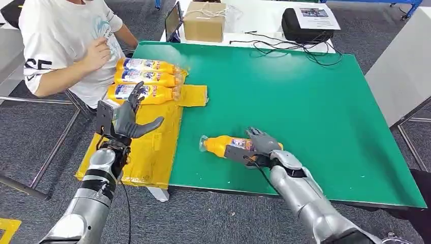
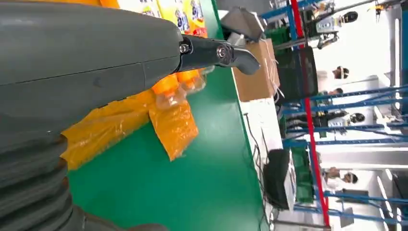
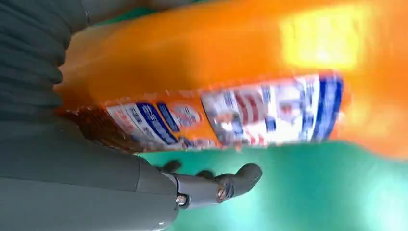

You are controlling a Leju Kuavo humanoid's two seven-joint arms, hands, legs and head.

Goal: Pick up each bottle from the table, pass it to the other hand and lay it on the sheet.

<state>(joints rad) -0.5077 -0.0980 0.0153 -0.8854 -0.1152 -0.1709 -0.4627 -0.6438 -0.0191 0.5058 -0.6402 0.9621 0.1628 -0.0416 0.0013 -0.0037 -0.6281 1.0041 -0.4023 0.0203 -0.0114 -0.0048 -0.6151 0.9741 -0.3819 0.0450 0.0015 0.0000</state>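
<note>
An orange bottle point(image 1: 221, 145) point(image 3: 216, 62) lies on its side on the green table point(image 1: 305, 101), clear cap end pointing left. My right hand point(image 1: 262, 145) point(image 3: 96, 187) lies over its right end, fingers draped across the top. A strip of green shows between the thumb point(image 3: 240, 178) and the bottle. Three more orange bottles point(image 1: 147, 65) point(image 1: 147, 78) point(image 1: 145, 92) lie side by side on the yellow sheet point(image 1: 152, 152) point(image 2: 173, 127) at the table's left edge. My left hand point(image 1: 129, 119) point(image 2: 96, 72) hovers above the sheet with spread fingers, holding nothing.
A person in a white shirt point(image 1: 66, 46) sits at the table's far left, next to the sheet. Beyond the green table are a cardboard box point(image 1: 205, 20), a tablet point(image 1: 173, 23), a black bag point(image 1: 305, 25) and cables point(image 1: 300, 48).
</note>
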